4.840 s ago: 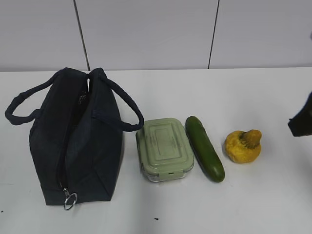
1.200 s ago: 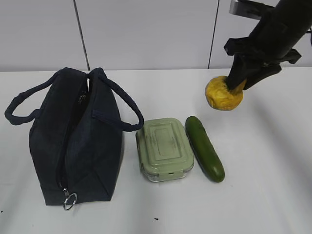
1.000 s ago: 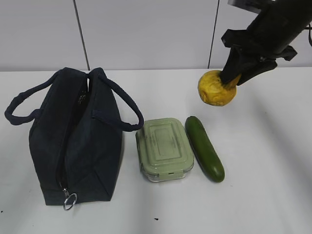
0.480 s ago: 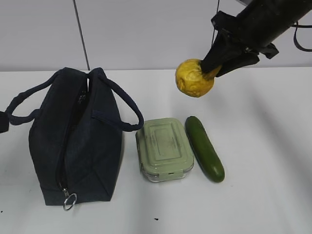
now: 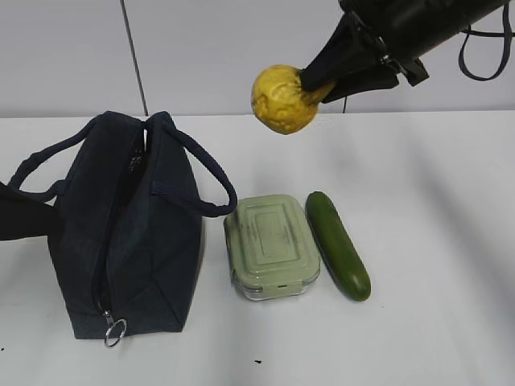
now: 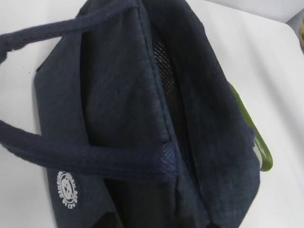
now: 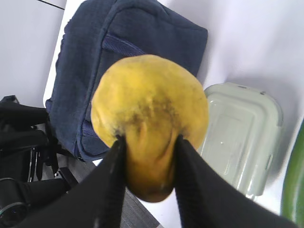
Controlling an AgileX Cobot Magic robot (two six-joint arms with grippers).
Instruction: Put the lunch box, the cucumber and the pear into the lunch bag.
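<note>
Pear [image 5: 283, 100] hangs in the air, pinched at its stem end by the right hand [image 5: 315, 80], whose fingers [image 7: 114, 175] close narrowly on the neck of the fruit. Below the hand lie the box [image 5: 270, 245] and cucumber [image 5: 338, 244] on the worktop [image 5: 434, 241]; the bag [image 5: 121, 233] stands well off to the hand's left, mouth up.

The grip looks slight, on the narrow end only, so the pear could swing or slip out during the carry. The bag's mouth also looks narrow and the handles arch over it, so a low approach may catch a handle or land the fruit on the fabric edge.

The left wrist view looks into the bag's mouth [image 6: 166, 90], showing a mesh lining. The left hand itself shows there only at the bottom edge, its fingertips apart. The right wrist view shows the fingers on the pear, which the exterior view leaves dark.
</note>
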